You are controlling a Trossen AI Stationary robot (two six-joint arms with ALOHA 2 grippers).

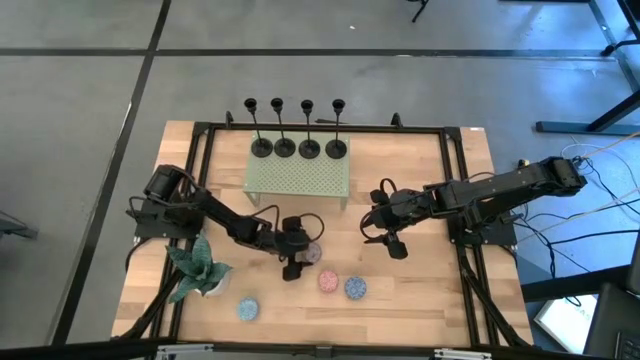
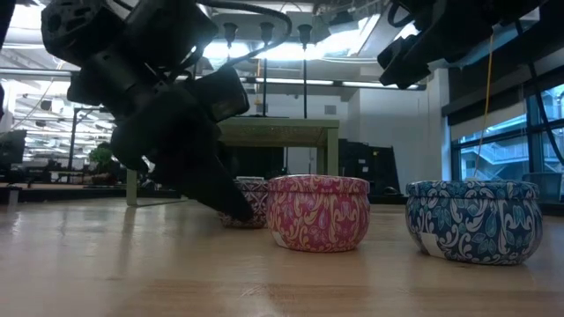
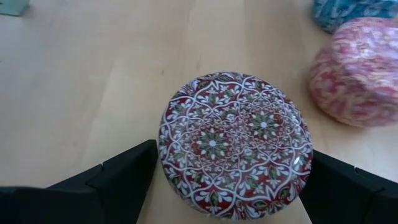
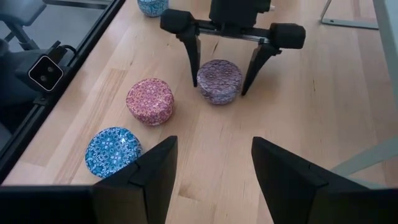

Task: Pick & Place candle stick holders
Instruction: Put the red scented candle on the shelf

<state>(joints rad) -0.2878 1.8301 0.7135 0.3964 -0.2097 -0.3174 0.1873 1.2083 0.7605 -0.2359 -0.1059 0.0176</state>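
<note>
Four slim black candle stick holders [image 1: 298, 148] stand in a row on their round bases at the far edge of a green perforated stand [image 1: 300, 180]; no gripper is near them. My left gripper [image 1: 300, 255] is low at the table's middle, open, with one finger on either side of a round patterned candle tin [image 3: 233, 143], which rests on the table. The right wrist view shows this too [image 4: 219, 81]. My right gripper [image 1: 385, 235] is open and empty above the table, right of the middle. My left gripper comes at the patterned tin slanting down from the table's left. Its fingers [image 3: 127, 174] stand close against the tin's two opposite side walls [image 3: 165, 149]. I cannot tell whether they touch it. The tin sits flat on the table.
A pink tin [image 1: 328, 280] and a blue tin [image 1: 355, 288] stand just near of the left gripper, and a light blue one [image 1: 248, 308] sits near the front edge. A potted plant [image 1: 200, 268] stands at the front left. A black frame [image 1: 460, 200] rims the table.
</note>
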